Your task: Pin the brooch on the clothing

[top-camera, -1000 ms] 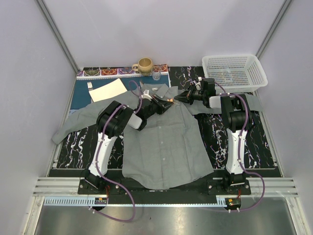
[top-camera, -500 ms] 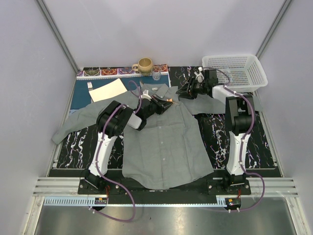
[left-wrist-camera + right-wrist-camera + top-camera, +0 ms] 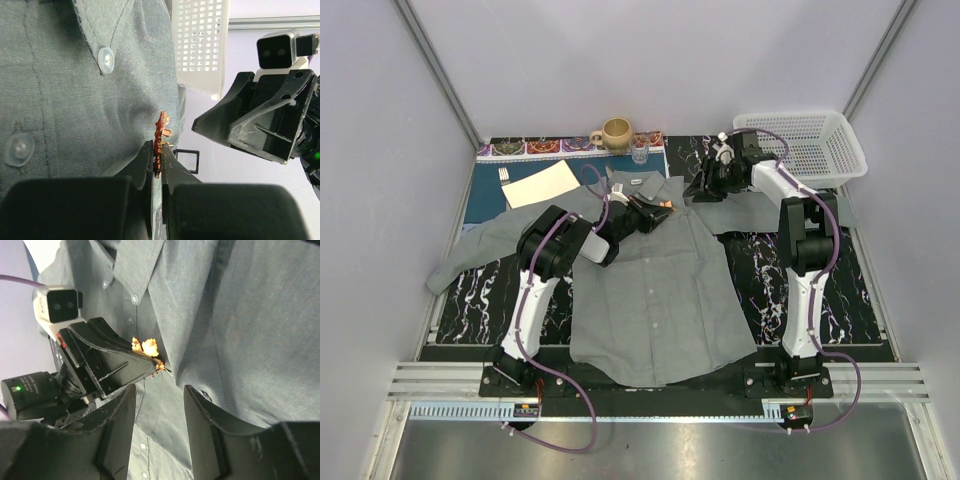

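The grey shirt (image 3: 660,300) lies spread flat over the table, collar toward the back. My left gripper (image 3: 658,209) hovers over its upper front, shut on the small orange-red brooch (image 3: 666,206). In the left wrist view the brooch (image 3: 161,131) stands edge-on between the closed jaws of the left gripper (image 3: 160,147), close to the shirt (image 3: 75,100). My right gripper (image 3: 703,187) is to the right of the brooch, apart from it. In the right wrist view the right gripper (image 3: 157,395) is open and empty, facing the brooch (image 3: 145,346) and the shirt (image 3: 240,315).
A white basket (image 3: 800,145) stands at the back right, just behind the right arm. A mug (image 3: 616,132) and a small glass (image 3: 640,153) sit at the back centre. A cream sheet of paper (image 3: 540,183) lies on the blue placemat (image 3: 490,205) at the back left.
My right gripper has opened and risen a little beside the brooch. The left gripper has kept still with the brooch in it.
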{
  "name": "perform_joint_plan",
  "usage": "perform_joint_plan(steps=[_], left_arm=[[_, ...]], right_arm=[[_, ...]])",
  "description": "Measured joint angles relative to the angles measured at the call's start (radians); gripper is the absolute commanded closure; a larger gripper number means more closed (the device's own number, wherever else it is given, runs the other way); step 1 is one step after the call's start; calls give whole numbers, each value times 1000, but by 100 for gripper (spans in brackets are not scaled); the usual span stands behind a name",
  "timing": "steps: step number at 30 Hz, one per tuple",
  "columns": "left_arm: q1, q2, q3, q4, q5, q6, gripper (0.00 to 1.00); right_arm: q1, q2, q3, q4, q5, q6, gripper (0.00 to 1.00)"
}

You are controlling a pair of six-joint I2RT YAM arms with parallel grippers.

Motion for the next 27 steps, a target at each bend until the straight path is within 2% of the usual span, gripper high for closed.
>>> perform_joint_plan(steps=[7,13,14,18,19,27], left_arm=[[0,0,0,0,0,0,100],[0,0,0,0,0,0,100],[0,0,0,0,0,0,100],[0,0,0,0,0,-1,100],[0,0,0,0,0,-1,100],[0,0,0,0,1,-6,100]], right_arm=[[32,50,21,-63,19,-33,53],[43,81,32,-87,37,-38,62],[43,82,34,-89,38,-38,66],[44,89,49,-86,39,-37,96],[43,89,49,-86,40,-39,100],[44,89,49,-86,44,-37,100]])
